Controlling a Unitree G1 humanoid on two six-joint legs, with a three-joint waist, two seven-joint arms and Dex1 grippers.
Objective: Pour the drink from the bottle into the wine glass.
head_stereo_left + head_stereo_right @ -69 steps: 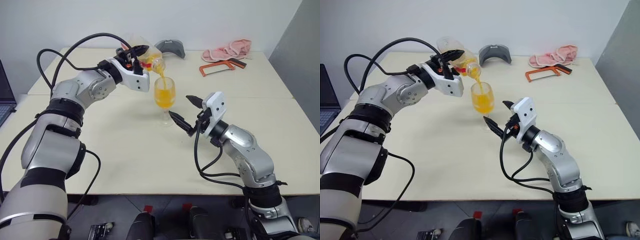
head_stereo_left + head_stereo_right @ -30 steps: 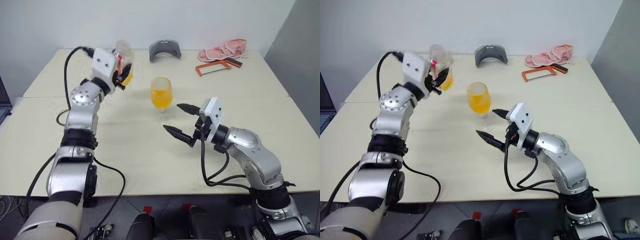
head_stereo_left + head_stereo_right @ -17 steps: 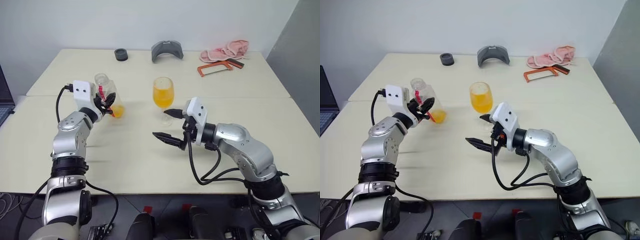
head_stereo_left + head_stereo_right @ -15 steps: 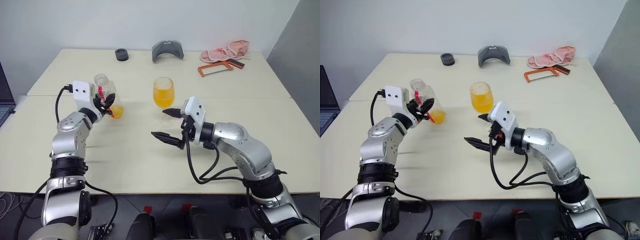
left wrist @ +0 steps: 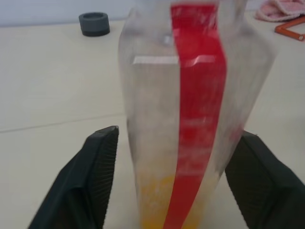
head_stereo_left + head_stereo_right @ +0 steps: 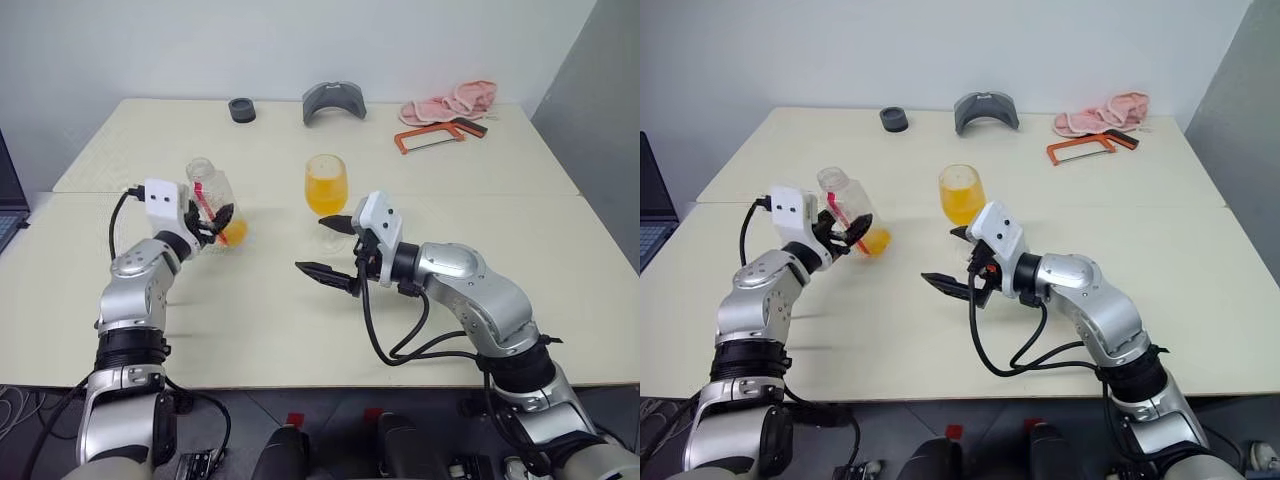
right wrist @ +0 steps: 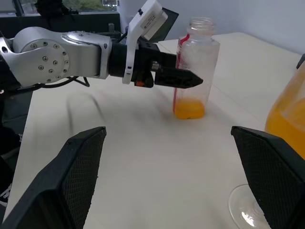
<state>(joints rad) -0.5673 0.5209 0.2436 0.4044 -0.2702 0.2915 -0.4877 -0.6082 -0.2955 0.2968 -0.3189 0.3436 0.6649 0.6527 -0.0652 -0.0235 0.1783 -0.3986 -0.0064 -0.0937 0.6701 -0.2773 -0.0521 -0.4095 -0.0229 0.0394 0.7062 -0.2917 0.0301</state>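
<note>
The bottle (image 6: 207,196) stands uncapped on the table at my left, a little orange drink (image 6: 233,233) left in its bottom. My left gripper (image 6: 218,226) is open, its fingers (image 5: 97,176) flanking the bottle's red label strip (image 5: 198,95) with small gaps on both sides. The wine glass (image 6: 326,186) stands in the middle of the table, its bowl largely full of orange drink. Just in front of the glass, my right gripper (image 6: 322,250) is open and empty, pointing left toward the bottle (image 7: 194,57).
At the table's far edge lie a small black ring (image 6: 241,109), a grey curved piece (image 6: 335,100), a pink cloth (image 6: 452,98) and an orange hacksaw (image 6: 433,135). A laptop (image 6: 5,205) shows at the left border.
The bottle went from tipped over the glass down onto the table at the left. My left gripper opened around it. My right gripper shifted slightly left.
</note>
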